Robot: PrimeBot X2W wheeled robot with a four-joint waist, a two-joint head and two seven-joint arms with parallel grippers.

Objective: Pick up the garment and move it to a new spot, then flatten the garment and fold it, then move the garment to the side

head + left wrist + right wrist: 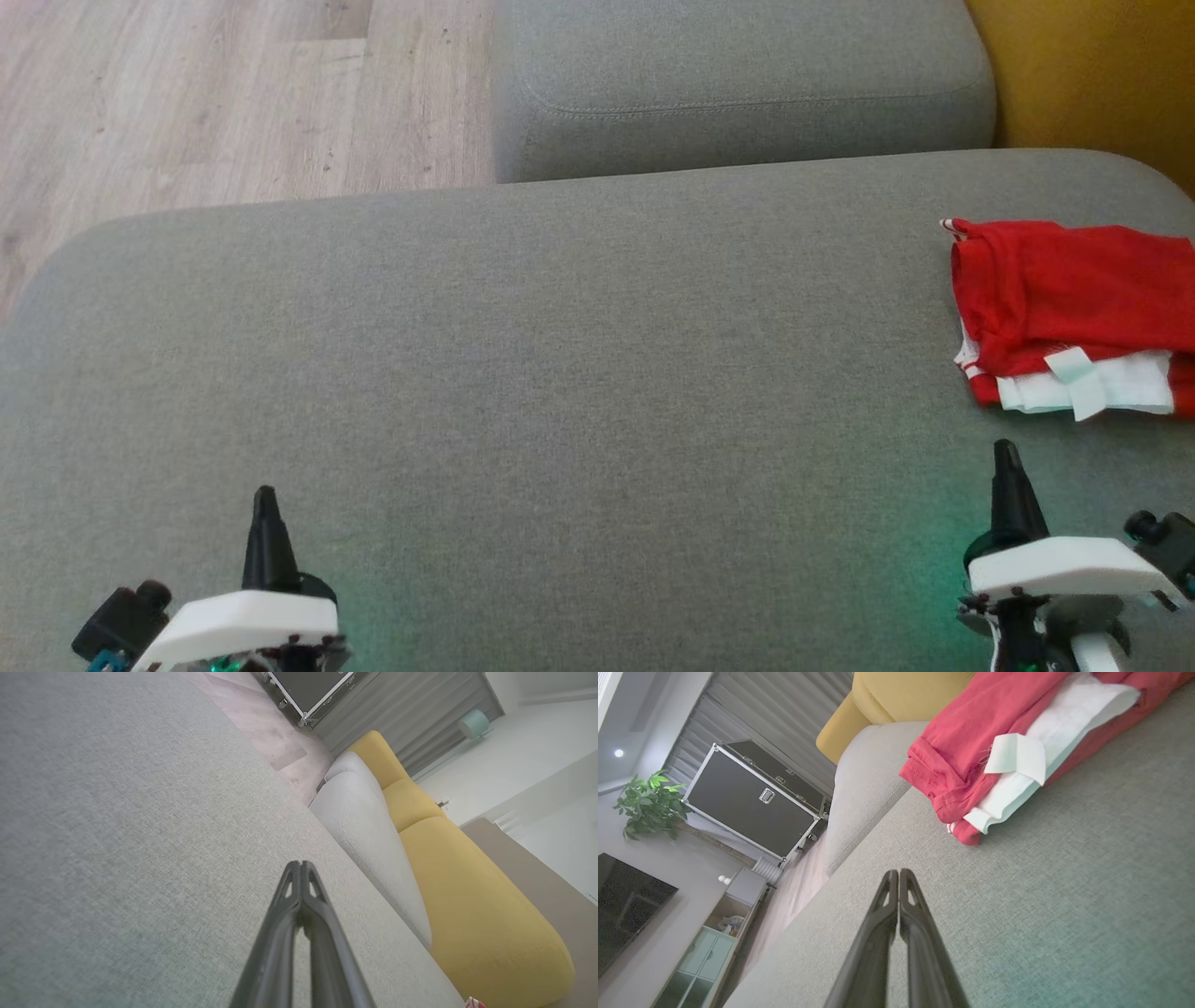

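Garment: red-and-white folded cloth garment (1074,299) lay at the right edge of the grey woven sofa seat (560,373).
Left hand (265,504): fingers pressed together, empty, well apart from the garment.
Right hand (1006,457): fingers pressed together, empty, near the garment, not touching.

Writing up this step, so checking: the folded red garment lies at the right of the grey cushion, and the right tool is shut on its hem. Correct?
No. The right tool is shut on nothing, with bare grey cushion between it and the red garment, as the head view shows. The rest holds.
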